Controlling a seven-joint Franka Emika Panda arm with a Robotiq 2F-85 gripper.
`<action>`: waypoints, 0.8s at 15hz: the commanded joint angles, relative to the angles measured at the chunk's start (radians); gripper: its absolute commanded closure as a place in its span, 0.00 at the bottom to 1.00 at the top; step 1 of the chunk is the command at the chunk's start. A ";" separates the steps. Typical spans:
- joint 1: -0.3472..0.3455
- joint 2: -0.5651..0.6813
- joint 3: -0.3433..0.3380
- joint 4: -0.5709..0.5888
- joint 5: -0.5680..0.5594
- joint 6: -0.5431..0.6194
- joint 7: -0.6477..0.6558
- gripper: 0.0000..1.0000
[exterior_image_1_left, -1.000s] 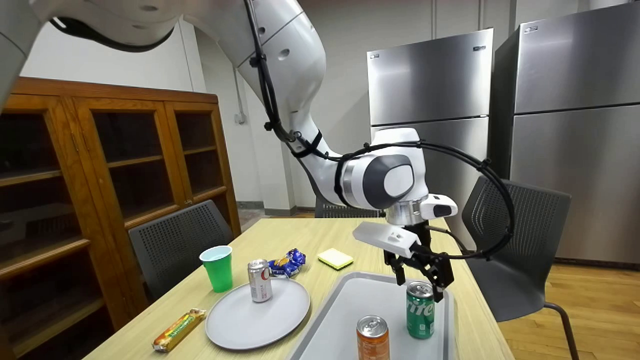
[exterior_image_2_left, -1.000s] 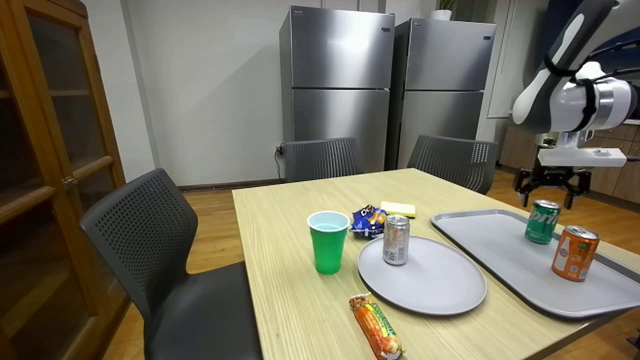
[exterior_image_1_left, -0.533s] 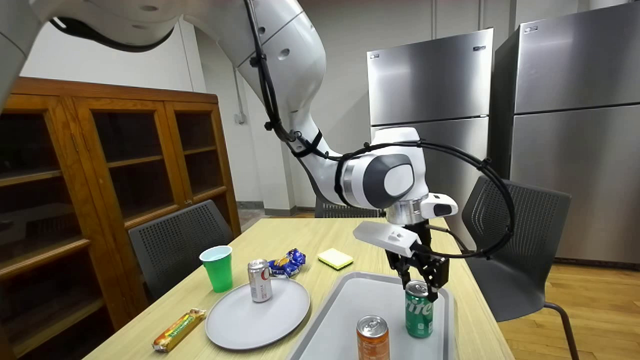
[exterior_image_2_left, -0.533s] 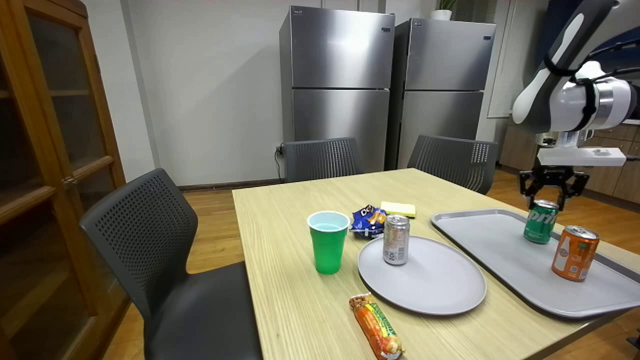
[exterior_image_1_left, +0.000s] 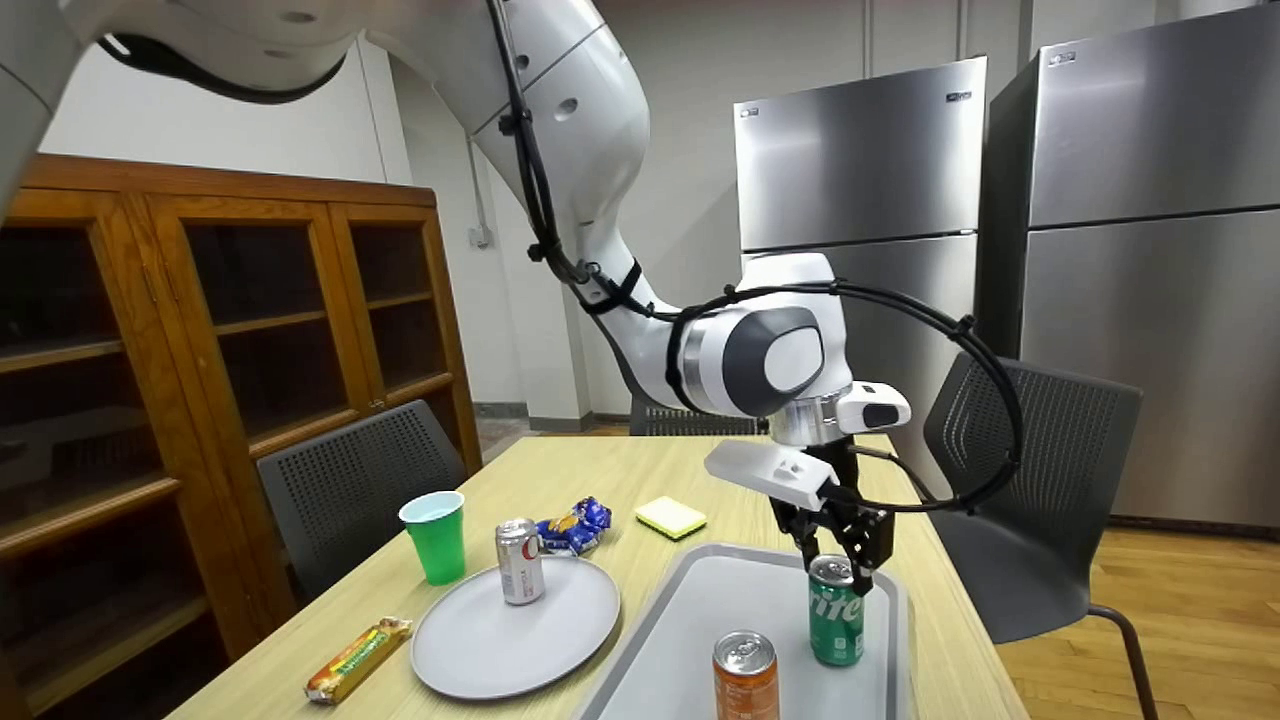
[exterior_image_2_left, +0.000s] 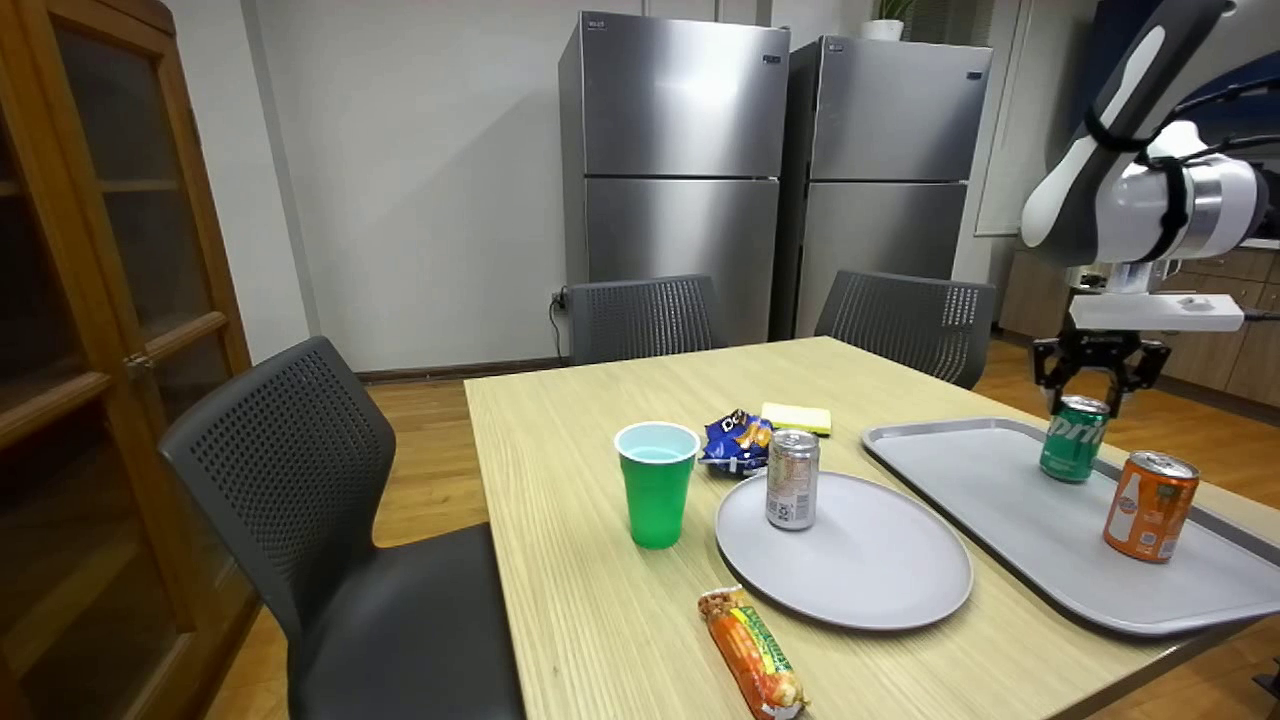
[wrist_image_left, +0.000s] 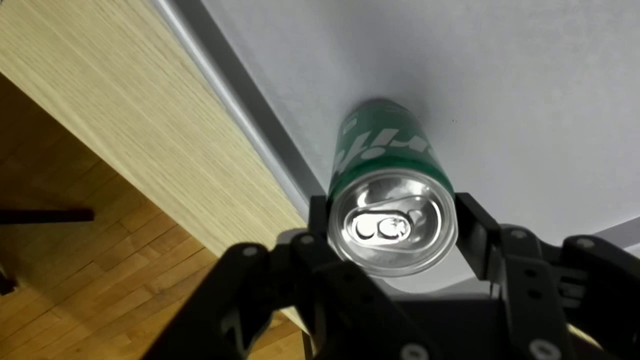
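Note:
A green soda can (wrist_image_left: 385, 150) with white lettering stands upright between the fingers of my gripper (wrist_image_left: 392, 220) in the wrist view. Both black pads (wrist_image_left: 472, 235) press against its upper sides, just below the silver lid. In both exterior views the gripper (exterior_image_2_left: 1086, 405) comes down from above and is shut on the green can (exterior_image_1_left: 836, 625). The can is over the far right part of the grey tray (exterior_image_2_left: 1000, 510); a small gap under it cannot be ruled out. An orange can (exterior_image_2_left: 1152, 505) stands on the same tray, nearer the front.
Left of the tray, a round grey plate (exterior_image_2_left: 880, 570) bears a silver can (exterior_image_2_left: 793, 480). Around it are a green cup (exterior_image_2_left: 657, 490), a blue snack bag (exterior_image_2_left: 738, 440), a yellow sponge (exterior_image_1_left: 671, 517) and a wrapped bar (exterior_image_2_left: 752, 652). Dark chairs (exterior_image_1_left: 1030, 490) surround the table.
The fingers have come together from wide apart onto the green can. Over the last half second, can and gripper have shifted slightly up and to the left in both exterior views.

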 joint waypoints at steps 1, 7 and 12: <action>-0.007 -0.072 0.031 -0.041 0.004 0.025 -0.015 0.62; 0.010 -0.137 0.079 -0.079 0.004 0.028 -0.044 0.62; 0.040 -0.187 0.128 -0.133 0.002 0.033 -0.083 0.62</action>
